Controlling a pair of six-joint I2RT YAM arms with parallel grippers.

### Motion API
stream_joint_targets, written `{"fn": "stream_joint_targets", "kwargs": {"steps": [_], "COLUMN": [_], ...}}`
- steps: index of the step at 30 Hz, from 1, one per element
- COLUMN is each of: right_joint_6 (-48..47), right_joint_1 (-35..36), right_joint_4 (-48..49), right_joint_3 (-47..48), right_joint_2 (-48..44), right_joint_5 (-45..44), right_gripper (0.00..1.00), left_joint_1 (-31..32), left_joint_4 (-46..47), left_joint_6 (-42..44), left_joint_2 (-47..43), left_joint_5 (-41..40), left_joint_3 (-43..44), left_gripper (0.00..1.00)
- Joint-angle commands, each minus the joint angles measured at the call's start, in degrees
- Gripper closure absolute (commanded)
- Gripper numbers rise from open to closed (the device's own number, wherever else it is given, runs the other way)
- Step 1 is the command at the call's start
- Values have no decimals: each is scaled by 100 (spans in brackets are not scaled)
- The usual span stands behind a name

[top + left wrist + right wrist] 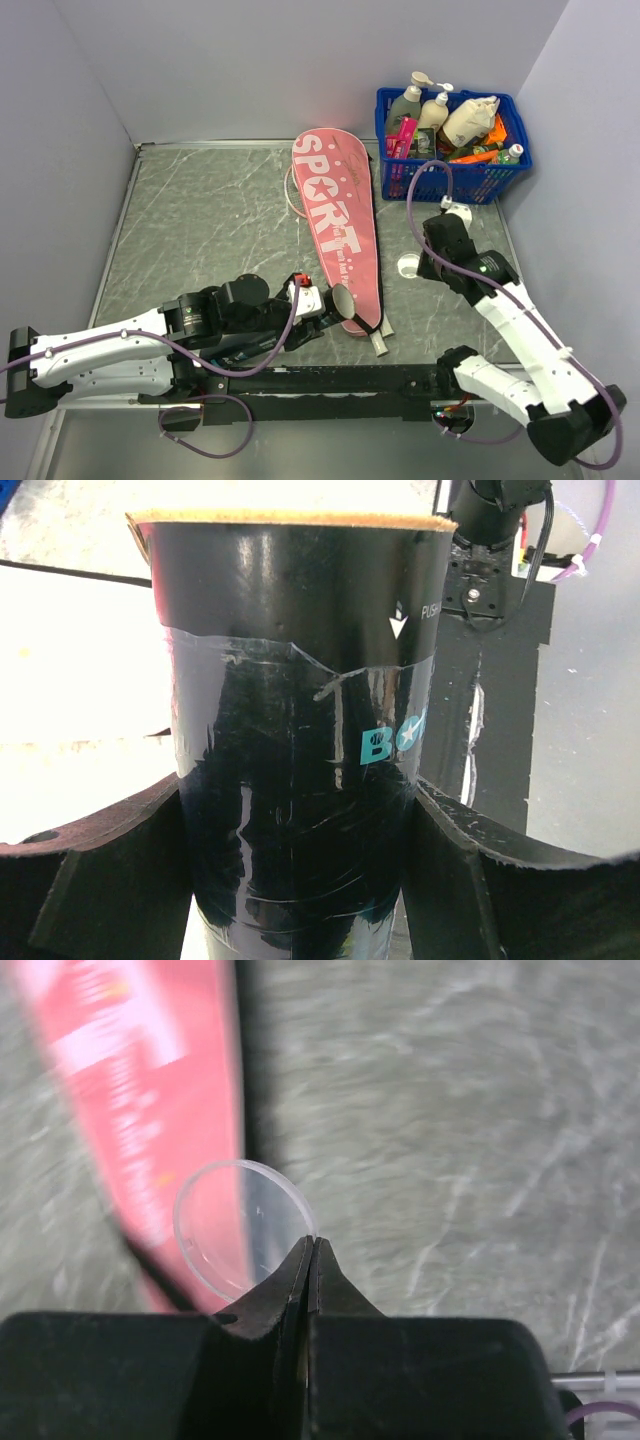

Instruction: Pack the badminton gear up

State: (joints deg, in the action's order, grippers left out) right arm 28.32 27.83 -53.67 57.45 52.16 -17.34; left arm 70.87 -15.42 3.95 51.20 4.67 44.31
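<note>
Showing the right gripper (313,1260) closed, its tips pinched on the rim of a clear round plastic lid (240,1228), which is held low over the grey marbled table (200,220), just beside the long pink racket cover lettered "SPORT" (340,225). The lid is judged light, thin and slippery. An edge pinch is the only hold available, and the disc may pivot in it.

The left gripper (298,790) is clamped around the body of a slim black cardboard tube (290,600), carried above the cover's near end. The tube is judged light, stiff and hollow, and its glossy tape wrap invites slipping. A hold on the body, without crushing force, suits it. Its long axis runs across the fingers, and the open brown-rimmed mouth is turned away from the wrist, towards the right arm. The cover's long axis runs from near to far.
</note>
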Motion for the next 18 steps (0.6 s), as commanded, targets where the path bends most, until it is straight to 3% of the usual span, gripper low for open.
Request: {"fn": "stream_joint_targets", "kwargs": {"steps": [1, 6, 10, 14, 18], "right_joint_6": [218, 315, 455, 613, 658], "right_joint_1": [-804, -1911, -2177, -2203, -2203], "right_joint_4": [488, 1436, 1841, 2106, 2124], "right_joint_3": [-584, -1394, -1622, -1755, -1746], "right_joint_2": [198, 662, 1374, 1788, 1973], "right_joint_5": [-288, 704, 1416, 1445, 1365], "right_gripper": [100, 100, 100, 100, 82], "left_joint_1": [32, 32, 32, 32, 41], "left_joint_4": [127, 83, 83, 65, 74], "left_joint_6": [-219, -263, -271, -289, -298], "left_joint_2": [-163, -347, -497, -637, -822], "left_joint_5": [-203, -203, -115, -80, -89], "left_joint_3": [244, 288, 297, 297, 297], "left_gripper": [99, 99, 99, 99, 99]}}
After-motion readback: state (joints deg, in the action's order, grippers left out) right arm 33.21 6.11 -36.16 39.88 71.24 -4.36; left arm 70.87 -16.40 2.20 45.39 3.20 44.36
